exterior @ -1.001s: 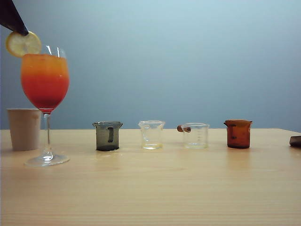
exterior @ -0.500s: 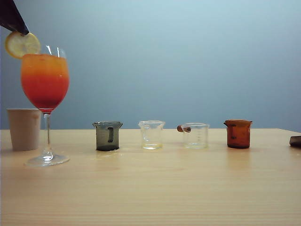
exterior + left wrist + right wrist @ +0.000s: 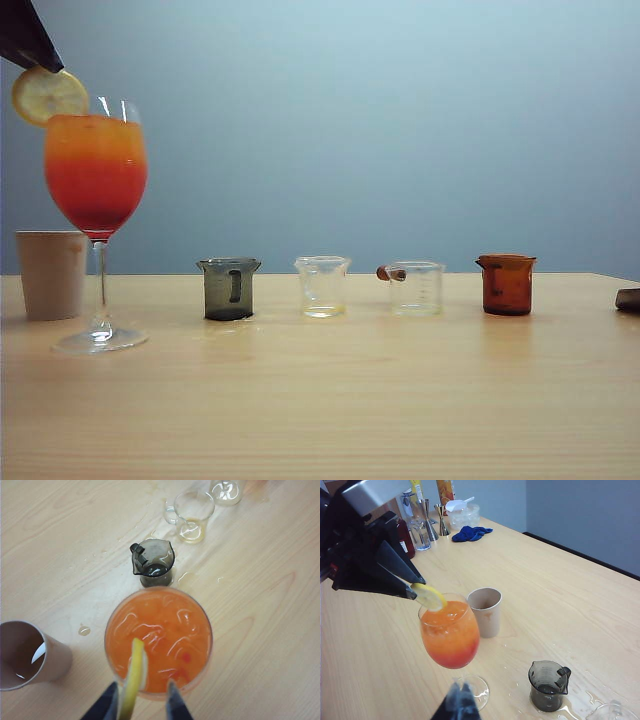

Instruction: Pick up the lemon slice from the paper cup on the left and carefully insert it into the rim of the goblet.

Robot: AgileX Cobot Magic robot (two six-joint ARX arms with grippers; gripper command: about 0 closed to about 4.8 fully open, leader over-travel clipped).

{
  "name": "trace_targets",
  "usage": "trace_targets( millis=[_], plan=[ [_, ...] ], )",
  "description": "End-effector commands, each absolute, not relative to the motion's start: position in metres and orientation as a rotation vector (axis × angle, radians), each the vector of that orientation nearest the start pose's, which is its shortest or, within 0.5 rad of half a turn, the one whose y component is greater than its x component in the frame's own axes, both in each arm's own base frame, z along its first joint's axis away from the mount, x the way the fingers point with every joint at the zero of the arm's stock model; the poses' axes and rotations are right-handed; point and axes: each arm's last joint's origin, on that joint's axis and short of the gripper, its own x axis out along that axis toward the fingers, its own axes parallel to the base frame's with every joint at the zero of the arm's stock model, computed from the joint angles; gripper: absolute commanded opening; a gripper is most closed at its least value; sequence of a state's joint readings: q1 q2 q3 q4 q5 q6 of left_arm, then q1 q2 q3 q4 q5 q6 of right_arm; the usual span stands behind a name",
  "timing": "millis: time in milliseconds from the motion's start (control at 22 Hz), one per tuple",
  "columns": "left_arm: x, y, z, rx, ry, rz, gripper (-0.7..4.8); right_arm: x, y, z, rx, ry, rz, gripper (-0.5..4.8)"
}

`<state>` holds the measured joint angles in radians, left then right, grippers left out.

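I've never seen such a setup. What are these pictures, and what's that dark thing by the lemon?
It is a robot with two arms, each ending in a two-finger end effector. One picture comes from a camera facing the wooden table; the other two from cameras on the wrists. The dark thing is the left end effector: its fingers stand apart either side of the thin yellow lemon slice, which sits on the rim of the tall clear goblet of orange-red drink. Nearby stand a beige paper cup, a small grey glass beaker, two clear beakers and an amber beaker. The right end effector, blurred, hangs well above the table.
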<state>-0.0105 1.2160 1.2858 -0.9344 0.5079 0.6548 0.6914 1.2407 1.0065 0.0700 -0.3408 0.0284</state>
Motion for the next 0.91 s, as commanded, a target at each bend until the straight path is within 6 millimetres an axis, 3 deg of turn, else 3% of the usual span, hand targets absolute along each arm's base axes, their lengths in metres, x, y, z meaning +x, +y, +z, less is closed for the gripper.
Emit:
trace_targets(
  millis=[45,136,182,637,910],
  plan=[
    [0.228,-0.016,0.360,0.391,0.629,-0.734,1.37,0.209,0.186,0.345,-0.001,0.152,1.031,-0.02],
    [0.228,-0.016,0.361,0.392,0.626,-0.733,1.91,0.209,0.186,0.345,-0.001,0.152,1.031,-0.02],
    [0.228,-0.016,0.361,0.392,0.626,-0.733,1.93,0.209,0.186,0.345,-0.001,0.152,1.031,-0.02],
    [0.225,-0.016,0.366,0.401,0.601,-0.726,1.93,0.209,0.186,0.345,-0.001,0.152,1.032,-0.02],
    [0.209,-0.015,0.377,0.428,0.566,-0.670,1.77,0.209,0.186,0.345,-0.001,0.152,1.032,-0.02]
  ],
)
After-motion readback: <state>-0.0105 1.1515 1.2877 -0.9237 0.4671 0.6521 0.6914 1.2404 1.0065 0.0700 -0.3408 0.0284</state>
